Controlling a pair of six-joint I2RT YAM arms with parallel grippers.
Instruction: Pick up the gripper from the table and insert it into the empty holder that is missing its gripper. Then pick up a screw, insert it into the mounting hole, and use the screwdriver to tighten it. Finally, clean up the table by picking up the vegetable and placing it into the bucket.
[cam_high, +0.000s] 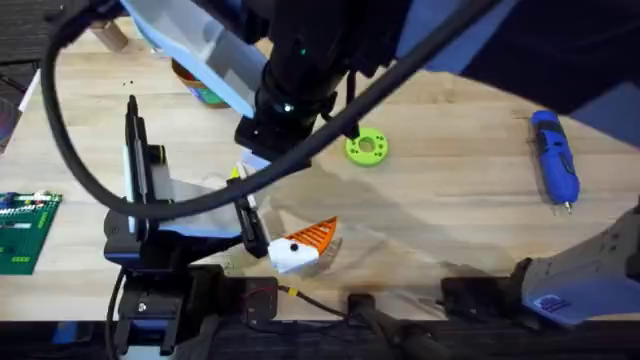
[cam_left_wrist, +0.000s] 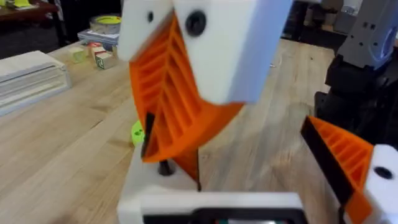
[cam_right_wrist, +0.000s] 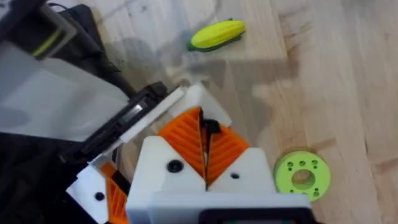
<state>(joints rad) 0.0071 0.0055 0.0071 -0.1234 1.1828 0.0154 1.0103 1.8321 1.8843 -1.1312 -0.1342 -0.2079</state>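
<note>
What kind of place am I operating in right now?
Probably a robotics or electronics workshop: a pale wooden table holds a blue electric screwdriver, a green circuit board and a lime-green printed disc.

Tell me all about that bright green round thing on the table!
The lime-green disc is a round plastic ring lying flat on the wooden table. It has a big hole in the middle and several tiny holes dotted around it, seen best in the right wrist view. It looks smooth and hard, like printed plastic. Nothing touches it: the blue screwdriver lies well off to its right, and the right gripper, its orange pads pressed together, sits beside it.
</note>
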